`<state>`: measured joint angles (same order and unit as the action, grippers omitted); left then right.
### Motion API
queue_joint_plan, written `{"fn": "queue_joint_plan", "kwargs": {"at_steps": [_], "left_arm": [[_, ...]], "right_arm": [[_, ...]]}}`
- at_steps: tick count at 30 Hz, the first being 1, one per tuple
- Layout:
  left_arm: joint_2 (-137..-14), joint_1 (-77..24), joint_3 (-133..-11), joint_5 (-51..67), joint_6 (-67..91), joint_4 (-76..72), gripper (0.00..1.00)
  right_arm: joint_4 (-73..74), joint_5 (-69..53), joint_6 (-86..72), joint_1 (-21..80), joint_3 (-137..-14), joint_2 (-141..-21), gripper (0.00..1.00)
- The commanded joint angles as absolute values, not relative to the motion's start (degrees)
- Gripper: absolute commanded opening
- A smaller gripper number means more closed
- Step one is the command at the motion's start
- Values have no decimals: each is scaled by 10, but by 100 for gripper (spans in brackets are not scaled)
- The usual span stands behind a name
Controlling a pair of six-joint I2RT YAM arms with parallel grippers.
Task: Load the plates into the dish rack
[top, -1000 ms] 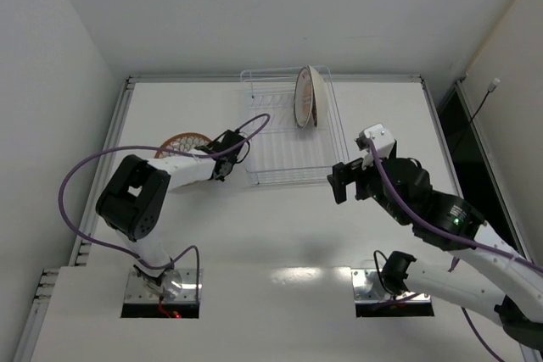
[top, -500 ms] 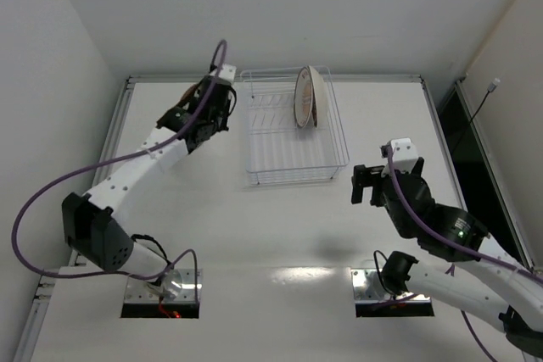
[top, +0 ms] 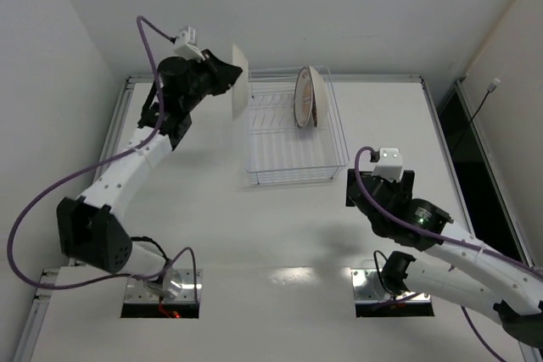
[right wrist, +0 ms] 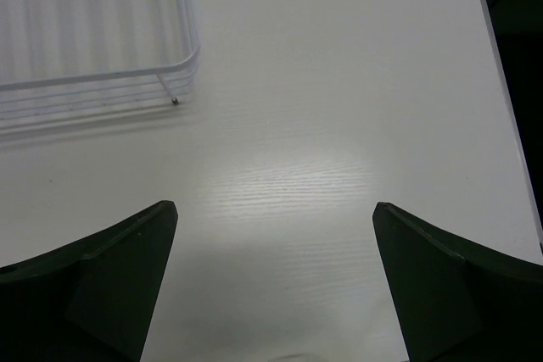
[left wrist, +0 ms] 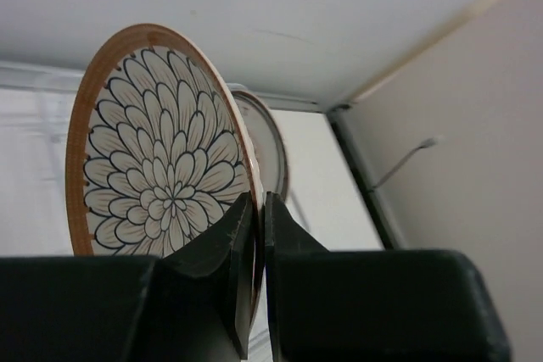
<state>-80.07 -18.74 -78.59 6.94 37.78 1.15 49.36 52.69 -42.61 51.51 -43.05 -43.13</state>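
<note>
The white table [top: 212, 226] carries the dish rack [top: 293, 137] near its far edge. The left arm [top: 127, 175] reaches up high beside the rack's left far corner; the right arm [top: 441, 243] sits low, off the rack's near right corner. A brown-faced plate [top: 302, 97] stands on edge in the rack's far right slots, with a pale rim close against its right side. The petal plate [left wrist: 161, 167] hangs upright in the air, just left of the rack and above it. The left gripper [left wrist: 259, 209] has its fingers clamped tight on this plate's side rim. The right gripper [right wrist: 273, 209] is spread wide and holds nothing, over bare table beside the rack's near right corner.
</note>
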Motion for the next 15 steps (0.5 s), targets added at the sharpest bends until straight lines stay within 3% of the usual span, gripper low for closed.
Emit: {"fn": "queue_joint_plan", "kwargs": {"at_steps": [1, 8, 15], "left_arm": [[-855, -171, -744, 239, 614, -354, 0], [-975, -190, -783, 236, 703, -466, 0], [-1024, -217, -814, 206, 687, -488, 0]], "right_arm": [[497, 566, -479, 514, -425, -404, 100], [469, 566, -471, 519, -388, -320, 100], [469, 566, -471, 519, -398, -369, 100]]}}
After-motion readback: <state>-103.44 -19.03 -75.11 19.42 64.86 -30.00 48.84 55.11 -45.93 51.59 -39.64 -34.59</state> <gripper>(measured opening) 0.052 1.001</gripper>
